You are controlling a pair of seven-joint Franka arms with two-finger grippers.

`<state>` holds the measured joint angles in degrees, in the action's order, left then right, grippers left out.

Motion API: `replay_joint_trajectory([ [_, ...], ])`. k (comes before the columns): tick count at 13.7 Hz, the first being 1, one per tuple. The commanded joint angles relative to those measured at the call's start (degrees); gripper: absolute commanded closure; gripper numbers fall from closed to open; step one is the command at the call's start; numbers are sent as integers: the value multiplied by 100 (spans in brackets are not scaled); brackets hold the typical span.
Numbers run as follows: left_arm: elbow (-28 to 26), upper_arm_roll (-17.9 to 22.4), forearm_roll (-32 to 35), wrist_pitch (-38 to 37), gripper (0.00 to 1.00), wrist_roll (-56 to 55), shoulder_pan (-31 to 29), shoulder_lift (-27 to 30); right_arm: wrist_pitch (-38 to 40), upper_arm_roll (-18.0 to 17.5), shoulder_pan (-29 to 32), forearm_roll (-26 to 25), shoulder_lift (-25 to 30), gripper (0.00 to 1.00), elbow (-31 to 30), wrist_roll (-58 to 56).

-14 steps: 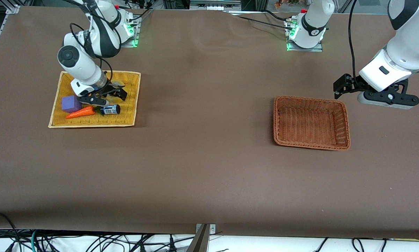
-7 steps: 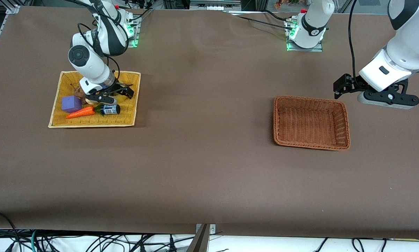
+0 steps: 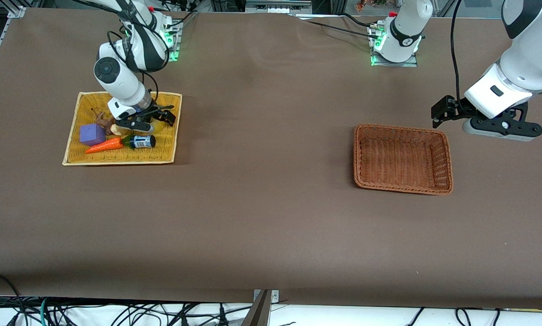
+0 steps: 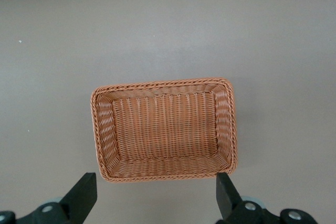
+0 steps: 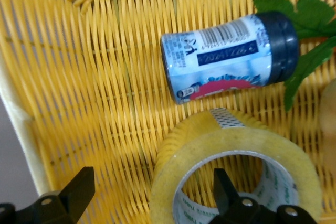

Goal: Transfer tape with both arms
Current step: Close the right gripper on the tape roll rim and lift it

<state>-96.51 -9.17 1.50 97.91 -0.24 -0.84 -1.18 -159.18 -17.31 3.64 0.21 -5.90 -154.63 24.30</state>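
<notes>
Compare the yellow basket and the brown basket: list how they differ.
The yellow basket is bright yellow with a pale rim; the brown basket is reddish-brown throughout. The yellow basket holds the tape, a small bottle, a carrot and a purple block; the brown basket holds nothing. The yellow one lies toward the right arm's end, under the right gripper; the brown one lies toward the left arm's end. Both are rectangular and woven.
</notes>
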Motion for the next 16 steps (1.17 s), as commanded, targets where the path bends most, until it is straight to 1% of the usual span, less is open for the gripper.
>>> replay_joint_trajectory([
  [1, 114, -14, 61, -53, 0, 24, 13, -40, -316, -71, 49, 49, -131, 52, -129, -4],
  [2, 114, -14, 52, -53, 0, 24, 13, -40, -298, -71, 49, 49, -131, 85, -120, -30],
  [3, 114, -14, 60, -53, 0, 15, 13, -40, -272, -71, 49, 49, -113, 98, -102, -48],
  [4, 114, -14, 61, -53, 0, 24, 13, -40, -246, -71, 49, 41, -78, 100, -85, -92],
  [6, 114, -14, 52, -53, 0, 24, 13, -40, -27, -71, 58, 41, 44, 100, -15, -118],
  [9, 114, -14, 52, -53, 0, 24, 13, -40, 710, -71, 58, 32, 448, 100, 248, -119],
  [11, 114, -14, 52, -53, 0, 24, 13, -40, 1377, -88, 58, 23, 747, 100, 564, -119],
  [12, 114, -14, 60, -53, 0, 24, 13, -40, 1755, -176, 58, 23, 852, 100, 809, -92],
  [14, 123, -14, 61, -53, 0, 24, 13, -40, 2362, -439, 58, 49, 880, 100, 1389, 100],
  [16, 114, -14, 61, -53, 0, 24, 13, -40, 2576, -1017, 14, 58, 644, 100, 2065, 1080],
])
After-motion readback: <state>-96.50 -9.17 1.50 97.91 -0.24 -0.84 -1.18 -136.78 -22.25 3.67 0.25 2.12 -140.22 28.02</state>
